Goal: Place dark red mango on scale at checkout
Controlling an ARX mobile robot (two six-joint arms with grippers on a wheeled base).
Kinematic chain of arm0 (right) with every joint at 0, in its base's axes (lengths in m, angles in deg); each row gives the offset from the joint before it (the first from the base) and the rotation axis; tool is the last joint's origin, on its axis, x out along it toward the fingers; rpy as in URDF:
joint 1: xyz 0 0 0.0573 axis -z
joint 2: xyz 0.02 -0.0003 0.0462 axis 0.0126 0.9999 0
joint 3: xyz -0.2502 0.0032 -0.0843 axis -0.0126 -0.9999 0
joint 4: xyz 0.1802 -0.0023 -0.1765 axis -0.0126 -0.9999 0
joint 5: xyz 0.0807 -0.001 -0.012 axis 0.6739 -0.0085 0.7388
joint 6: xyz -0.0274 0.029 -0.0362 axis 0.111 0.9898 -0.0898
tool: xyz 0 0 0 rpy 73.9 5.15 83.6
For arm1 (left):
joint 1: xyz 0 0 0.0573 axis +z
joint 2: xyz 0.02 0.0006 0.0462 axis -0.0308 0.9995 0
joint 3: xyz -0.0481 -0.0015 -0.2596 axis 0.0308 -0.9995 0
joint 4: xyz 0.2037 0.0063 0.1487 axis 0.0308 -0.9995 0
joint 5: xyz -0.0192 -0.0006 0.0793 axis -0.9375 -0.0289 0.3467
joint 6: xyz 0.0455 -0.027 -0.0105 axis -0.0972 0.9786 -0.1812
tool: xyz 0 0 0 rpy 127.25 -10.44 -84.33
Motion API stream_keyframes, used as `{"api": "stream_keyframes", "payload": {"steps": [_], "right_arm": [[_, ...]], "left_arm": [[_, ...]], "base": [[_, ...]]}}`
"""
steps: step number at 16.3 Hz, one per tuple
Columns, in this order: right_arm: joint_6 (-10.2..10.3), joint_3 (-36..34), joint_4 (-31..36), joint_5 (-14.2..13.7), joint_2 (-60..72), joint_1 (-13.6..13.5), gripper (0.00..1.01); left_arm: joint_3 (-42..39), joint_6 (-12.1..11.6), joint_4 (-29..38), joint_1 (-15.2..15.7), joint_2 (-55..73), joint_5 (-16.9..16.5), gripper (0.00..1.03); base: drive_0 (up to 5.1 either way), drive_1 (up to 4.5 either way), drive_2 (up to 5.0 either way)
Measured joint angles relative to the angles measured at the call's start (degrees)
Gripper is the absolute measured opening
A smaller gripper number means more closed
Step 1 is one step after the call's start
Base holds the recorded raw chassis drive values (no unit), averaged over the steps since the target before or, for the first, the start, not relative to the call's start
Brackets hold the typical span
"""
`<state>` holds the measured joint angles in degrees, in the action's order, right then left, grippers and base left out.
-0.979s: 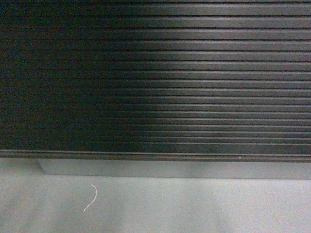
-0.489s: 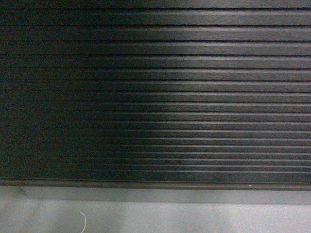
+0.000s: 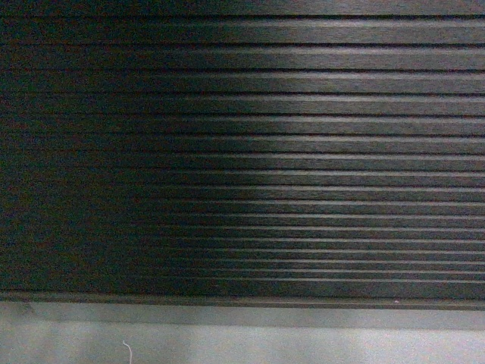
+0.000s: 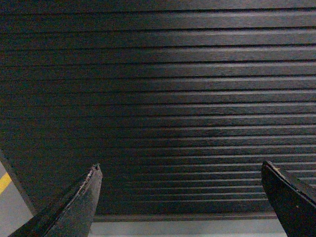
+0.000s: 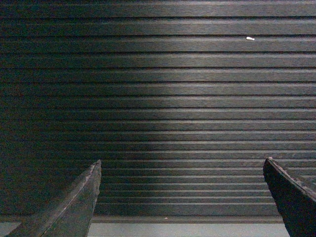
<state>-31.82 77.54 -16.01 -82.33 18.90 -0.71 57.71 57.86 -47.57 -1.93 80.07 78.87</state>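
The checkout (image 3: 303, 152) fills the head view as a wall of black horizontal slats, seen from close up. Its slatted front (image 4: 187, 89) also fills the left wrist view, and the same slats (image 5: 173, 89) fill the right wrist view. My left gripper (image 4: 181, 170) is open, its two dark fingertips far apart with nothing between them. My right gripper (image 5: 182, 167) is open too and holds nothing. Neither gripper shows in the head view. The dark red mango and the scale are out of view.
Grey floor (image 3: 265, 345) runs along the foot of the counter, with a small white thread (image 3: 126, 349) lying on it. A yellow floor line (image 4: 4, 182) shows at the left edge of the left wrist view. A small white speck (image 5: 250, 38) sits on one slat.
The counter's bottom edge has dropped lower in the head view and the slats look larger. The white thread has slid down toward the frame's lower edge.
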Motion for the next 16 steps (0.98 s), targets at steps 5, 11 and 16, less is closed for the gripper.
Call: {"api": "stream_keyframes", "payload": {"steps": [5, 11, 16], "right_arm": [[0.0, 0.0, 0.0, 0.0, 0.0, 0.0, 0.98], [0.0, 0.0, 0.0, 0.0, 0.0, 0.0, 0.98], [0.0, 0.0, 0.0, 0.0, 0.0, 0.0, 0.98]], "left_arm": [[0.0, 0.0, 0.0, 0.0, 0.0, 0.0, 0.98], [0.0, 0.0, 0.0, 0.0, 0.0, 0.0, 0.98], [0.0, 0.0, 0.0, 0.0, 0.0, 0.0, 0.98]], "base": [[0.0, 0.00, 0.0], [0.0, 0.00, 0.0], [0.0, 0.00, 0.0]]}}
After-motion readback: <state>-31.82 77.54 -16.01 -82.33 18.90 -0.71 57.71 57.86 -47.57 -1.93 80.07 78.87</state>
